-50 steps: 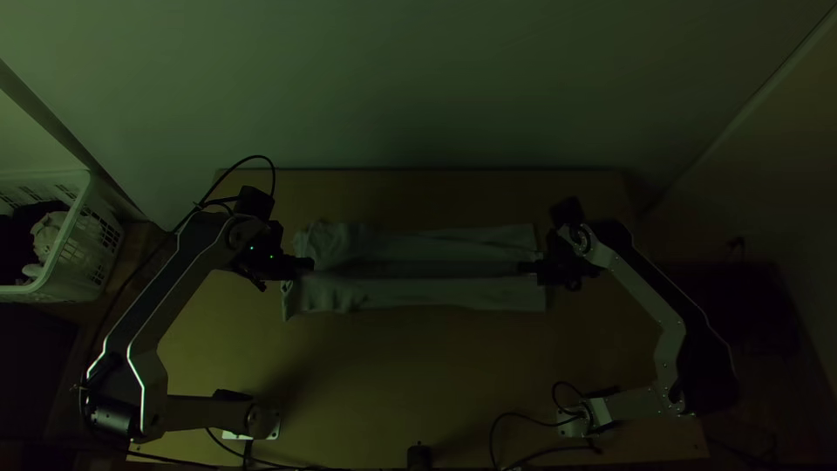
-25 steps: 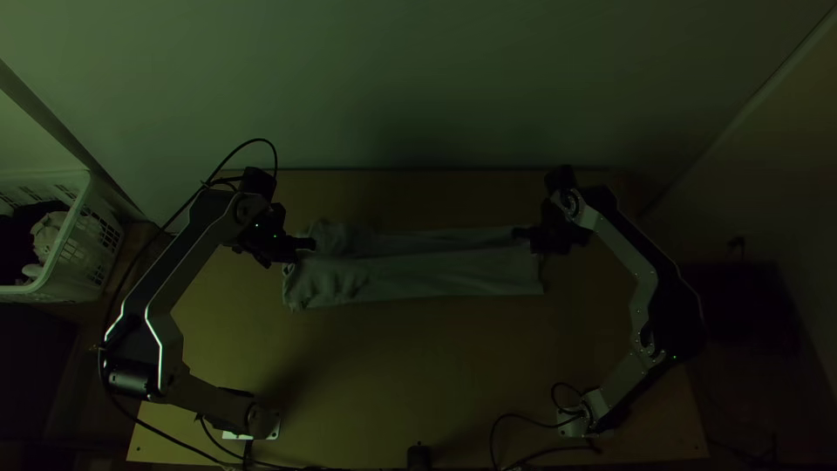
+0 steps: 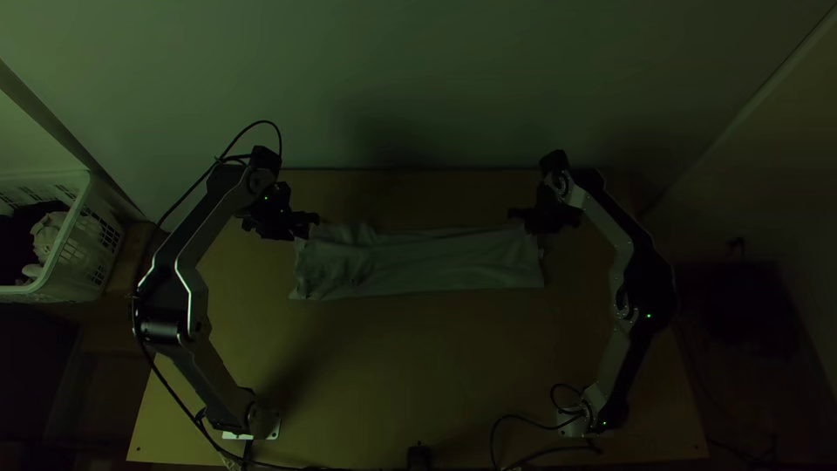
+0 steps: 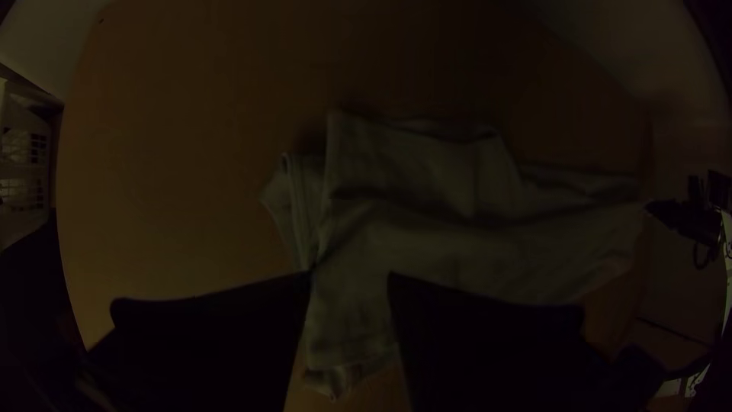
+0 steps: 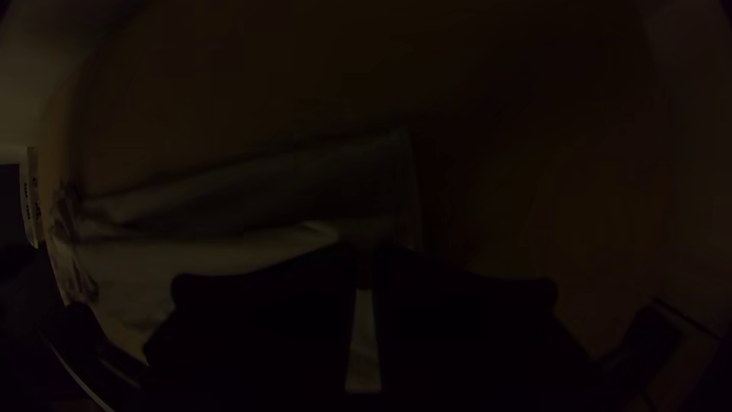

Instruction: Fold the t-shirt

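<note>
From my end I've got a white plastic basket (image 3: 94, 235) with slotted sides off the table's left side, with some dark cloth (image 3: 19, 244) and a crumpled pale piece (image 3: 48, 234) in it. The light wooden table (image 3: 436, 375) has a plain pale wall (image 3: 410, 78) past its far edge. There's a little black thing (image 3: 419, 456) at the near edge, and some dark shape (image 3: 737, 301) off to the right, too murky for me to name.

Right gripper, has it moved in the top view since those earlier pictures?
Yes. In the top view, the right gripper has moved up the picture, closer to the table's far edge.
</note>
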